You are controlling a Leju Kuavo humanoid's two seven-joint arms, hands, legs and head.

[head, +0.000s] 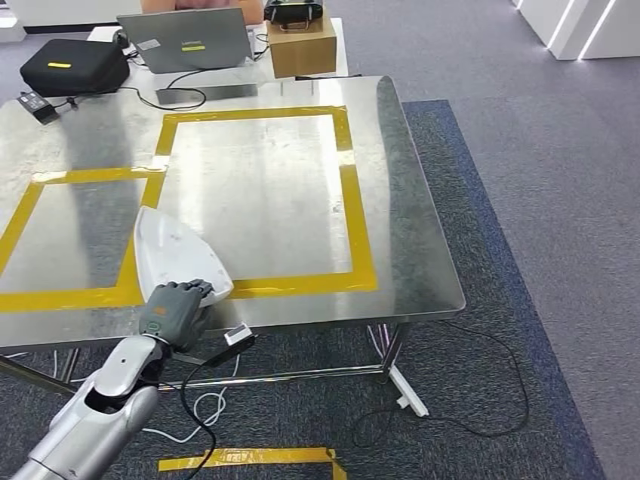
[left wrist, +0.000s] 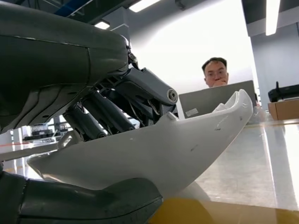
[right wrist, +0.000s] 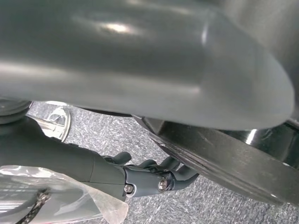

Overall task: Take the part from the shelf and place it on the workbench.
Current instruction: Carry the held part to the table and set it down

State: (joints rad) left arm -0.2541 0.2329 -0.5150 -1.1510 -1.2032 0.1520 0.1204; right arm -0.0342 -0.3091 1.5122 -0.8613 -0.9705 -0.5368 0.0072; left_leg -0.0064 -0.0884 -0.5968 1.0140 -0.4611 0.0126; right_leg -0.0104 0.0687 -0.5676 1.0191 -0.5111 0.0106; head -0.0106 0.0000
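The white curved shell part (head: 177, 255) lies over the yellow tape at the near edge of the steel workbench (head: 407, 230), left of centre. My left hand (head: 175, 312) grips its near end from the table's front edge. In the left wrist view the dark fingers (left wrist: 105, 107) lie over the white part (left wrist: 159, 149) and the thumb (left wrist: 88, 200) sits under it, and the part's far tip rises above the tabletop. My right hand (right wrist: 141, 177) hangs over grey carpet, its fingers loosely extended and holding nothing.
Yellow tape (head: 355, 200) marks a square on the workbench. At the far end stand a laptop (head: 189, 40), a cardboard box (head: 302, 45) and a black case (head: 74, 65), with a person (left wrist: 216, 72) behind the laptop. Cables (head: 453, 420) lie on the carpet under the table.
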